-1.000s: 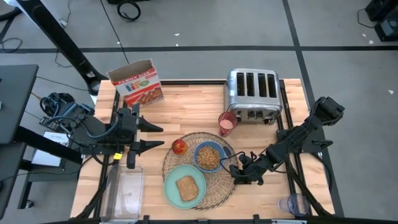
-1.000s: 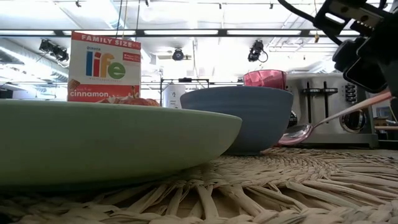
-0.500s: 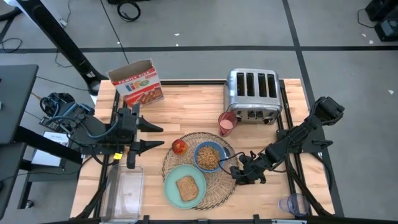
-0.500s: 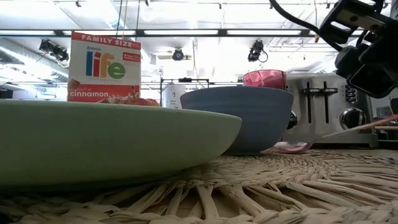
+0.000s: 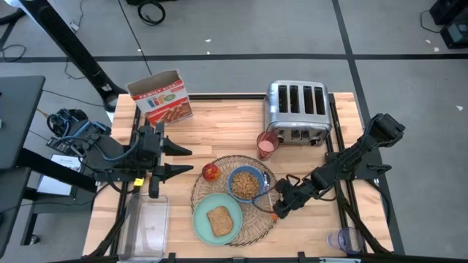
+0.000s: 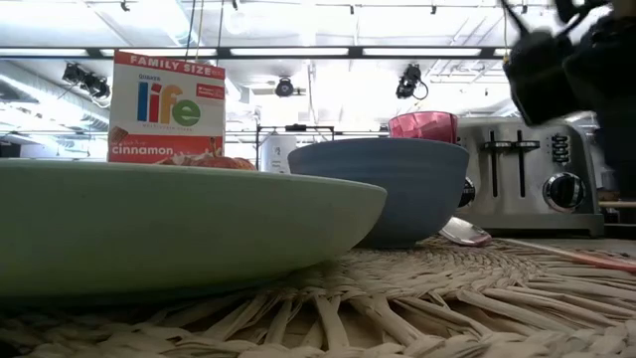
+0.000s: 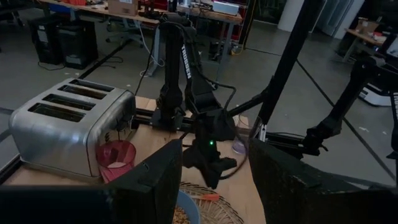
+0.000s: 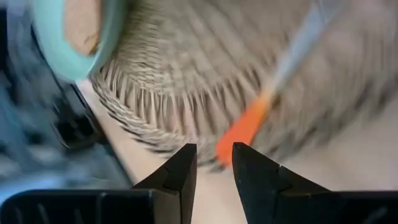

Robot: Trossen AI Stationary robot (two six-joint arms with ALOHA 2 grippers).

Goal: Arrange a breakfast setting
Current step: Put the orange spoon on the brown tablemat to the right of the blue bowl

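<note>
hovering just off the right edge of the round woven straw placemat (image 5: pixel 235 199), my right claw (image 5: pixel 281 207) hangs over the orange-handled spoon (image 5: pixel 269 204) with its two fingers slightly parted and nothing between them. the right wrist view shows the spoon's orange handle (image 8: pixel 244 127) lying on the mat's rim just ahead of those fingers, its pale stem running inward across the weave.

the spoon rests flat on the placemat beside the blue bowl (image 5: pixel 246 183), which holds cereal; from the low view its bowl end (image 6: pixel 465 233) lies just right of the blue bowl (image 6: pixel 380 189). the mint-green plate (image 5: pixel 217 218) sits on the near part of the mat with the toast slice (image 5: pixel 219 220) on it. the red apple (image 5: pixel 210 172) stands at the mat's left rim, and the pink cup (image 5: pixel 267 145) stands on the bench (image 5: pixel 227 131) just beyond the mat, in front of the chrome toaster (image 5: pixel 296 112).

my left claw (image 5: pixel 179 160) waits over the left side of the bench, fingers spread wide and holding nothing, near the cereal box (image 5: pixel 160 97) and above the clear plastic bin (image 5: pixel 146 223).
</note>
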